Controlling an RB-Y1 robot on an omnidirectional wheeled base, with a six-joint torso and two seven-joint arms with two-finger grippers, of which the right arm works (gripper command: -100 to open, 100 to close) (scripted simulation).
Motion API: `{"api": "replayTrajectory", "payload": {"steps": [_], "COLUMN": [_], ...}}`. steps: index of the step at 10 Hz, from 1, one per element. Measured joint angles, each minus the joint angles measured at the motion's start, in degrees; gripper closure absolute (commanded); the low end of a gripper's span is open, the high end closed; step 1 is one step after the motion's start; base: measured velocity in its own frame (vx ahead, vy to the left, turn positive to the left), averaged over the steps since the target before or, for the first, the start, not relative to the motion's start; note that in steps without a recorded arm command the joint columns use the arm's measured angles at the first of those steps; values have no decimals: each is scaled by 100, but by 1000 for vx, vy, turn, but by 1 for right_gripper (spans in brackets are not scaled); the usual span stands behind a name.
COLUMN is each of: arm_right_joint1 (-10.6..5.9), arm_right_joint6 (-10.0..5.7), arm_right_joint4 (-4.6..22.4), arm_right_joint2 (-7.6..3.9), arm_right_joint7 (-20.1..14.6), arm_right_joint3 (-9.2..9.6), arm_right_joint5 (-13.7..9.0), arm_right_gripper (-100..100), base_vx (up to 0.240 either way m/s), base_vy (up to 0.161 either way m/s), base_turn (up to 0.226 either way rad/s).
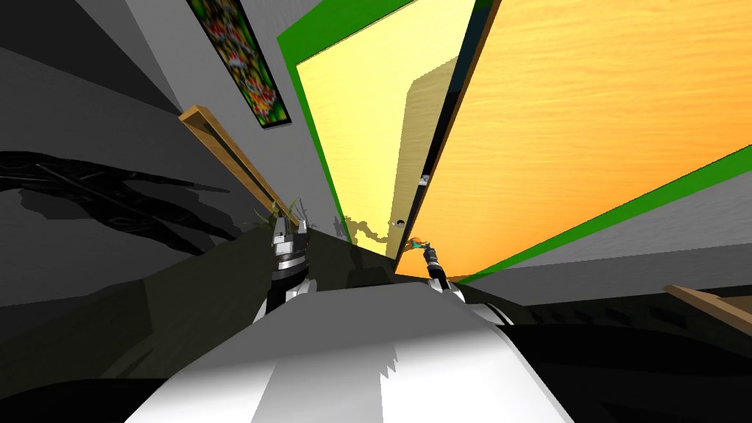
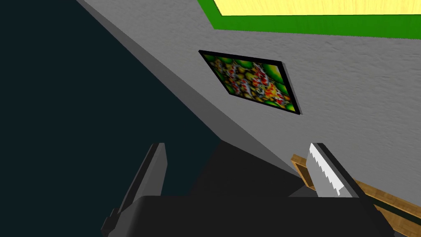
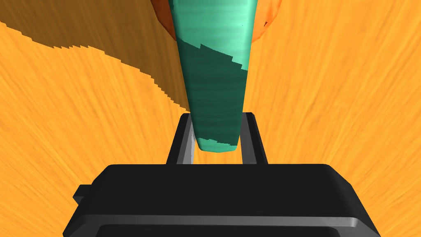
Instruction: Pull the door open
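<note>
In the head view the orange wood-grain door [image 1: 587, 132] stands ajar on my right. Its dark edge sits clear of the green frame [image 1: 302, 103], and a pale yellow surface [image 1: 352, 132] shows in the gap. The right gripper [image 1: 424, 249] is up at the handle [image 1: 416, 241], low on the door near that edge. The left gripper [image 1: 283, 233] hangs just left of the gap, close to the floor line. Around it are a grey wall [image 1: 147, 81] with a framed picture [image 1: 239, 62] and a slanting wooden rail [image 1: 220, 143], then a dark floor [image 1: 220, 301]. I think the swinging door could catch that idle arm or my base if I don't back away as it comes.

In the left wrist view, the left gripper [image 2: 237, 145] has its fingers spread wide, with nothing between them.

In the right wrist view, the right gripper [image 3: 217, 120] is closed on the teal lever handle [image 3: 213, 74], with both fingers pressed to its sides. The hold is only on the rounded tip, and the door face sits close behind. The lever looks smooth and tapers towards the tip. If I pull in a straight line while the door turns about its hinge, I expect the fingers to slide off the end, or to twist the lever.
</note>
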Motion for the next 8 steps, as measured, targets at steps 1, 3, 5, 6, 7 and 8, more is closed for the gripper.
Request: {"api": "replayTrajectory", "payload": {"steps": [1,3,5,6,7,8], "arm_right_joint1": [-109,-144,-119,-103,-124,-153], "arm_right_joint6": [-74,-40,-56,-84,-161,-300], "arm_right_joint4": [125,75,66,37,131,294], "arm_right_joint2": [11,15,-67,-113,-128,-162], "arm_right_joint7": [-13,-13,-64,-119,-172,-259], "arm_right_joint3": [67,112,129,160,211,286], "arm_right_joint5": [6,13,23,43,74,120], "arm_right_gripper": [100,100,100,100,100,100], "base_vx": [-72,-11,-155,-177,-180,-141], "base_vy": [-32,-5,14,-29,-40,-16], "base_turn": [31,-16,101,71,101,23]}}
